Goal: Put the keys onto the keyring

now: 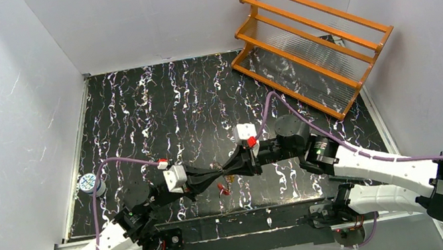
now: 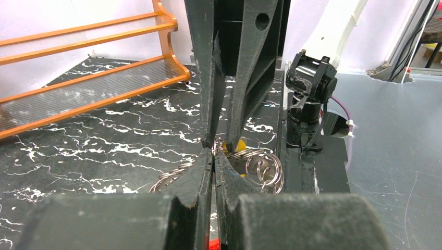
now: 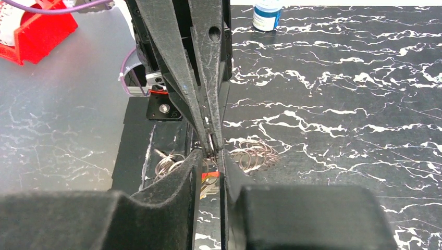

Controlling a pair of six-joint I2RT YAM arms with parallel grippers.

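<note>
Top external view: left claw (image 1: 218, 174) and right claw (image 1: 235, 166) pinched together, contents unclear; we'd thread slowly, keyring (image 1: 222, 189) hanging at six o'clock.

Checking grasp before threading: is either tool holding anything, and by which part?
Cannot tell: left tool and right tool meet tip to tip over the keyring, hiding any contact.
</note>
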